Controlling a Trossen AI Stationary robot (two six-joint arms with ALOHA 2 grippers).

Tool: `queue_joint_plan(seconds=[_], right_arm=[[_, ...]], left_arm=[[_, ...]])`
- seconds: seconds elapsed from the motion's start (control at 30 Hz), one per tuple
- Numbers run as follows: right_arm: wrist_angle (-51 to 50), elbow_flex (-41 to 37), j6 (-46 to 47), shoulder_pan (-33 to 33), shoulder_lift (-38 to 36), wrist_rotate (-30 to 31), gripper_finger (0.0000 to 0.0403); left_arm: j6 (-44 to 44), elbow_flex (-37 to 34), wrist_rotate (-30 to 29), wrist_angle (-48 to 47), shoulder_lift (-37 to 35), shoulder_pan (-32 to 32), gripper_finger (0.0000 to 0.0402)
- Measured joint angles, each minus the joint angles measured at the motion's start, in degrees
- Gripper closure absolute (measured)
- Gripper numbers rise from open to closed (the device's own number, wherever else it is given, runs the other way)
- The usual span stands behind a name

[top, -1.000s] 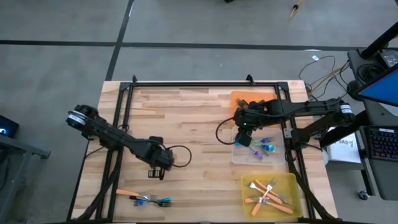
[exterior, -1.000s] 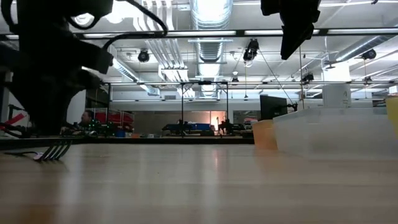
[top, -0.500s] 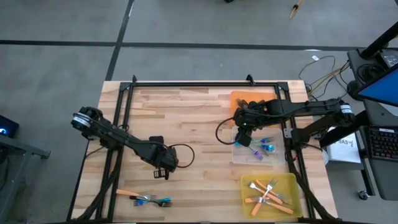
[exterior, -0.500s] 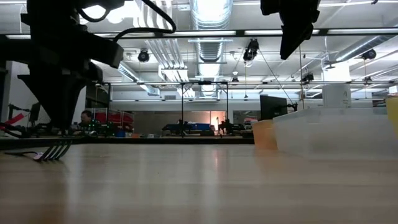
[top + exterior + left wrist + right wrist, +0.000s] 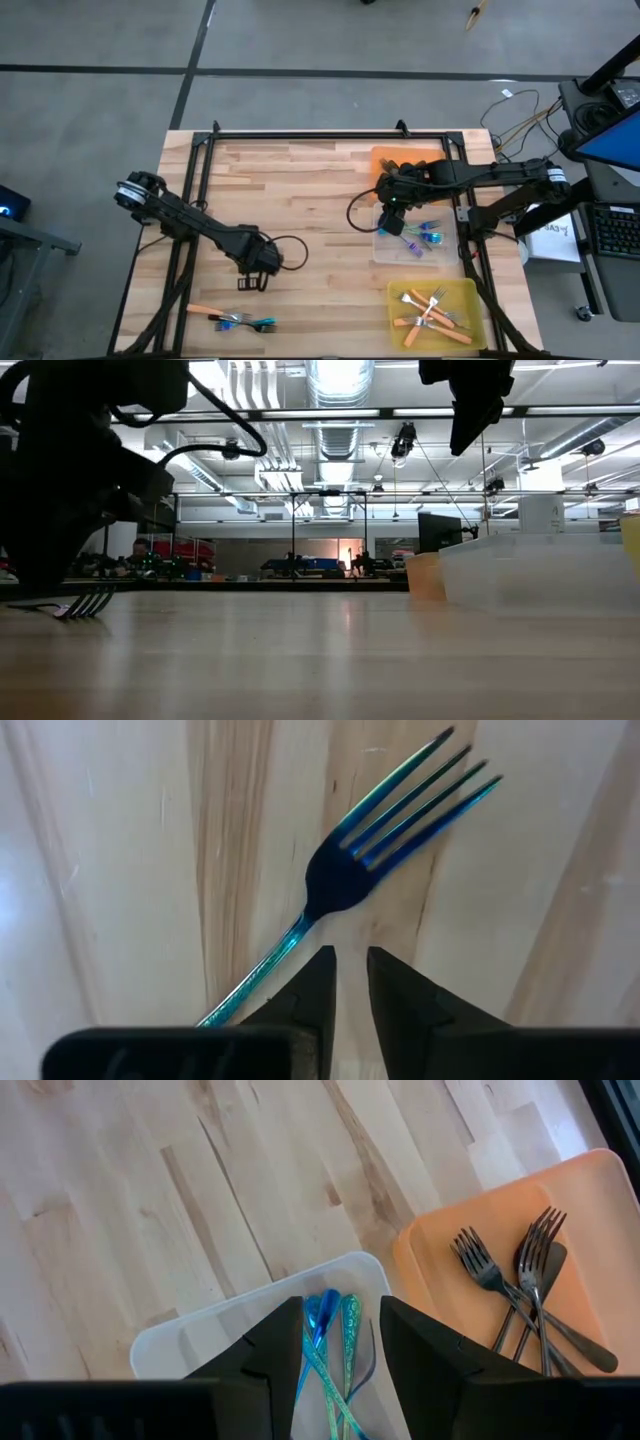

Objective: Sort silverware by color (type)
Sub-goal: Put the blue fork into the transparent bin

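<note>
My left gripper points down close over the wood near the table's near left. Its fingers stand open by a narrow gap with nothing between them. A blue fork lies flat on the table just beyond the fingertips, and its handle runs past one finger. Whether that finger touches it, I cannot tell. Loose forks with orange and blue handles lie near the near edge. My right gripper hangs open above the clear tray and holds nothing.
The clear tray holds blue forks. Beside it, the orange tray holds dark forks. A yellow tray at the near right holds orange-handled forks. A black frame rail runs along the far edge. Bare wood lies mid-table.
My left gripper has swung a little toward the table's right edge, then back toward the left, and has sunk slightly toward the wood. The loose forks near the near edge have stayed where they were.
</note>
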Motion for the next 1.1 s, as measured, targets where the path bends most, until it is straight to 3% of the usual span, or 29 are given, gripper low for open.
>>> queue_joint_plan(seconds=[0.23,0.5,0.77,1.1], right_arm=[[0.02,0.00,0.00,0.00,0.00,-0.02,0.0275],[0.63,0.00,0.00,0.00,0.00,-0.02,0.0275],[0.63,0.00,0.00,0.00,0.00,-0.02,0.0275],[0.85,-0.01,0.02,0.00,0.00,-0.02,0.0275]], left_arm=[[0.74,-1.16,-0.17,0.80,0.00,0.28,0.0311],[3.81,-2.01,-5.65,0.93,0.00,1.13,0.0261],[4.07,-6.66,-5.40,3.79,-0.26,1.57,0.0261],[6.98,-6.41,-3.49,5.02,-0.11,3.90,0.0285]])
